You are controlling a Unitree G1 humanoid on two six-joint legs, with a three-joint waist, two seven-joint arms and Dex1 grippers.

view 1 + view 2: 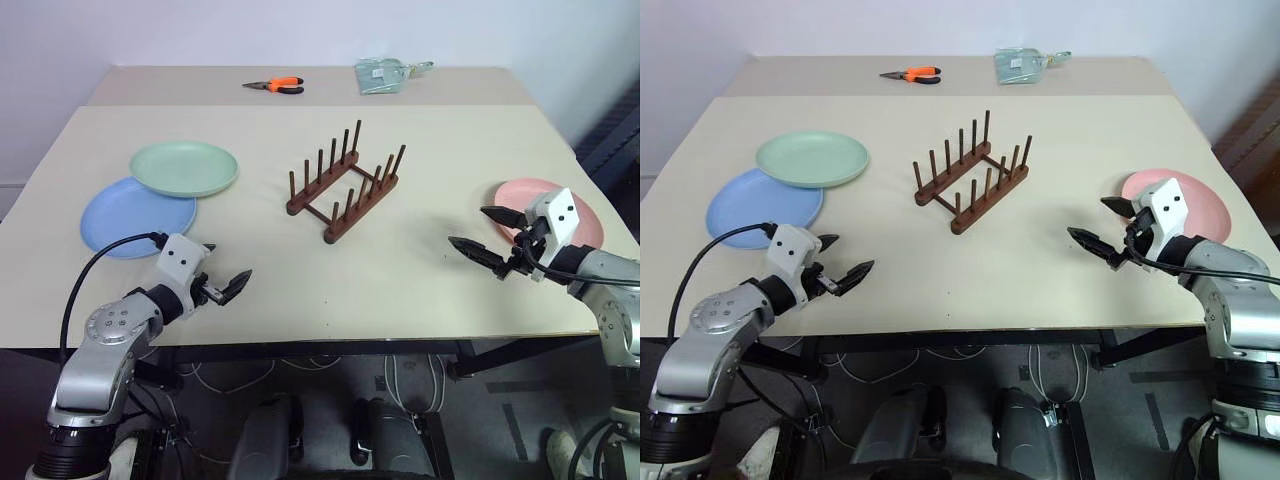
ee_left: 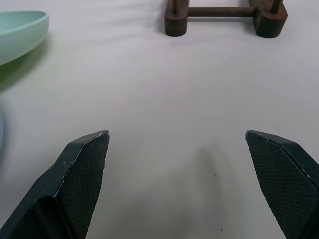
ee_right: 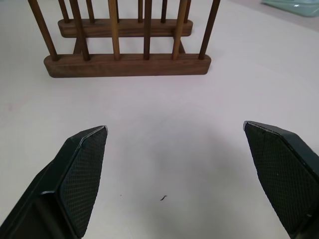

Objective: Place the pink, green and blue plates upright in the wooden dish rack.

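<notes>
Silver arms, white wrists, black tools (image 1: 228,288)

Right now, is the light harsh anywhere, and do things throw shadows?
Left eye view: soft, even light, no glare; the wooden dish rack casts a faint shadow on the table. Left wrist view: a dark shadow under the green plate. Right wrist view: soft shadow below the right gripper.

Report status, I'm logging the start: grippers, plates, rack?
Left gripper and right gripper open, empty. Green plate overlapping blue plate, pink plate flat by right gripper. Rack empty, nothing blocking.
</notes>
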